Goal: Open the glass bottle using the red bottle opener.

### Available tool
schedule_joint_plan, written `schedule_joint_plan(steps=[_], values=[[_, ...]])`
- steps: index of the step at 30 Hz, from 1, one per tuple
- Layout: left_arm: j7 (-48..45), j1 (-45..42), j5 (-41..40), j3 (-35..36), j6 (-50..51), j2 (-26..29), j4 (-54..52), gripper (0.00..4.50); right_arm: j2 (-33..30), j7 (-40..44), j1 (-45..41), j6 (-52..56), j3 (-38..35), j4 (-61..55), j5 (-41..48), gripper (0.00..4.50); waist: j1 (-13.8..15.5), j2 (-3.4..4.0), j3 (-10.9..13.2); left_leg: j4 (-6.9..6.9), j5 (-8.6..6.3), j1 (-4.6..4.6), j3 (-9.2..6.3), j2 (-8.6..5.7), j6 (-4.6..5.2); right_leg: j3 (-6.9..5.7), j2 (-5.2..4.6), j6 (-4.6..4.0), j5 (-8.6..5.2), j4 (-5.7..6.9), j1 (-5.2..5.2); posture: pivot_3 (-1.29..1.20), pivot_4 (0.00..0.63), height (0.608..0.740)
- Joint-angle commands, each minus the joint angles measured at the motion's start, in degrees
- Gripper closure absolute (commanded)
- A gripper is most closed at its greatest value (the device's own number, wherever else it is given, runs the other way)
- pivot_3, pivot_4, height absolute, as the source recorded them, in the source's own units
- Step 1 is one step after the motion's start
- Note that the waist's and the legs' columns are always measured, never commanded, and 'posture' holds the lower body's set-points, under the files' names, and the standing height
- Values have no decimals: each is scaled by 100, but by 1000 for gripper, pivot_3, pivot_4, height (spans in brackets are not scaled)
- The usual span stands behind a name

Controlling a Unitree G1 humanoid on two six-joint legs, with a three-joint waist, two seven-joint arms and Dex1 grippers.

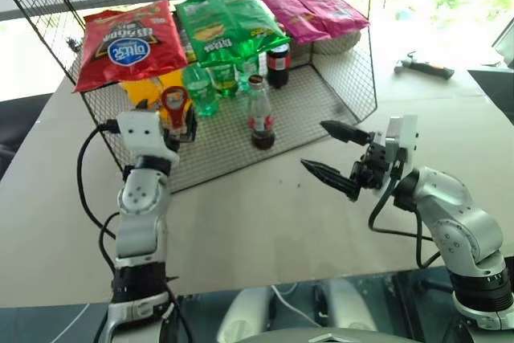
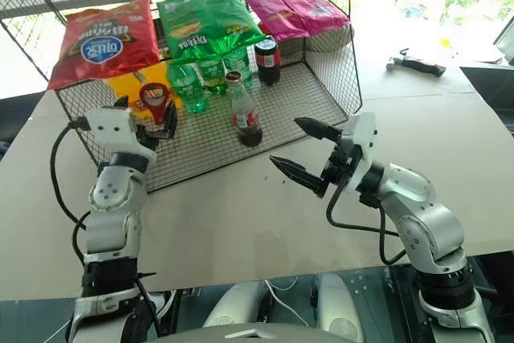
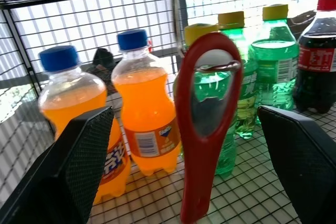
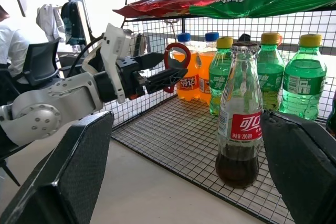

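The left gripper [image 1: 170, 122] is open around the opener [image 3: 202, 161], which hangs from a hook, ring on top. It is not squeezing it yet. The bottle [image 4: 244, 124] stands on the rack [image 1: 217, 150], off to this gripper's right and just ahead of the right gripper [image 1: 313, 144], which is wide open and empty. The bottle is clear glass with a red label, a thin neck, a small cap and dark drink at the bottom. I think the right gripper should hold the bottle steady first. Then the ring can hook under the cap and tip up slowly.
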Motion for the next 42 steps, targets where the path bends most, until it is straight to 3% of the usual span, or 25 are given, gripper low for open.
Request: schedule_joint_plan(steps=[1,4,7,15,27,42], values=[[-188,-160,-65,-54,-230,84,100,0,-4,-34,0,-121,-57,-252,30,39,-2,0,0,0,0,0,1,0,0,2,0,0,0,0,0,0,150,735],[-270,-222,-112,-86,-322,63,176,0,1,-91,0,-109,-66,-309,19,39,-1,0,0,0,0,0,2,0,0,2,-1,0,0,0,0,0,150,735],[-310,-213,-167,-80,-358,8,148,754,4,-124,14,-113,-64,-330,16,0,-1,0,0,0,0,1,1,0,0,2,-1,0,0,1,0,0,150,735],[-298,-83,-234,-43,-276,9,-33,4462,-10,-152,-14,-107,-46,-320,17,0,-2,-1,-1,1,0,1,2,0,0,3,-1,0,1,4,0,0,150,735],[-415,341,-369,-132,22,47,-565,4462,-99,92,9,-259,-85,1,-93,0,1,-1,-1,3,0,2,3,0,0,4,-2,0,1,6,1,0,150,735],[-686,659,-1657,-137,1277,-15,-2056,4462,-199,180,7,-404,-264,295,-164,0,21,-2,-3,7,0,1,3,-2,1,2,-3,0,1,8,2,0,150,735]])
